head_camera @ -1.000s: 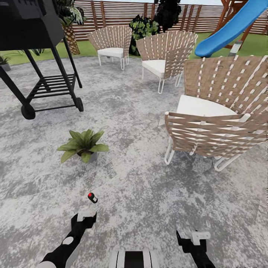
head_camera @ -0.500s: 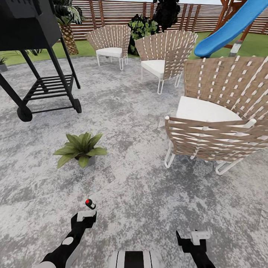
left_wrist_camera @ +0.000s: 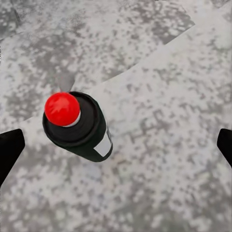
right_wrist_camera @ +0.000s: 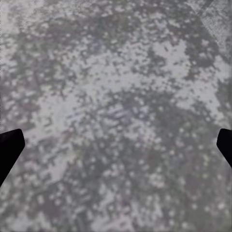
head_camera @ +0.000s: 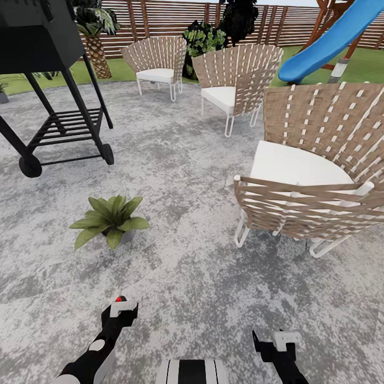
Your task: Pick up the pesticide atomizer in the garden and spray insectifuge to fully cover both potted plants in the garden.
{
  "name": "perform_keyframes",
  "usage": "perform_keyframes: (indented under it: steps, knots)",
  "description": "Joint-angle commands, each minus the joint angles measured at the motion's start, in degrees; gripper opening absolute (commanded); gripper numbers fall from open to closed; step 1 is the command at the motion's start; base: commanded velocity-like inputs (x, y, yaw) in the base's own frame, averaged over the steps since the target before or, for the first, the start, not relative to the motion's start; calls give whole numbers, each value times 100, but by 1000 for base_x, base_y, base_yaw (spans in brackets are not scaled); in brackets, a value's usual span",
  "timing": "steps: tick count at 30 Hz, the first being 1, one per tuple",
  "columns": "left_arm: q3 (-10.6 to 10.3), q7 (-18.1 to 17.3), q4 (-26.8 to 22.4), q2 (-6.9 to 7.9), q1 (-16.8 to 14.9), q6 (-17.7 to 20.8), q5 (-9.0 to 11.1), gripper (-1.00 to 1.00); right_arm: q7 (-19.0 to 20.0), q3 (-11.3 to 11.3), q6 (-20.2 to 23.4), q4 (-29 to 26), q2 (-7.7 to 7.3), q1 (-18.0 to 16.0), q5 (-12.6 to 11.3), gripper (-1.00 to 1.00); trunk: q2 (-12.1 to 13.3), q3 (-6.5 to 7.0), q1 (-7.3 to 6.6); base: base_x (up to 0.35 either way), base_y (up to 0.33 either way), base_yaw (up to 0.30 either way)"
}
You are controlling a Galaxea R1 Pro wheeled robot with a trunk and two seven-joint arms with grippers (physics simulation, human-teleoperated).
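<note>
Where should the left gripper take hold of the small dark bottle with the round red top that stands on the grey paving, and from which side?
Probably the straight cylindrical body of the small dark bottle, just under the round red top. It stands upright on the mottled grey paving, so the left gripper should come down from above, one finger on each side. The round top would likely slip.

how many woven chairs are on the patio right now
3. One woven chair is nearest, at the head view's right. A second sits farther back near the middle, and a third is farthest, toward the fence. More could lie outside the frame.
</note>
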Motion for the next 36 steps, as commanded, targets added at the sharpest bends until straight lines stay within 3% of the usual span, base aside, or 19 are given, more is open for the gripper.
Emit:
perform_keyframes:
  steps: [1,17,25,36]
  knots:
    - [0,4,5,1,-2,-21,17,100,-2,3,-17,3,-2,-2,1,100,-1,-4,-1,9,-4,16]
    - [9,4,6,4,-2,-60,19,100,-4,3,-17,1,-2,-2,0,100,-1,-40,-1,1,0,66]
    - [9,4,13,4,-2,-69,17,100,-9,3,-17,3,-2,-2,1,100,-12,-264,20,0,0,0]
    - [17,4,13,4,-2,-61,24,100,-12,3,-17,1,-2,-2,1,100,-12,-343,20,21,4,0]
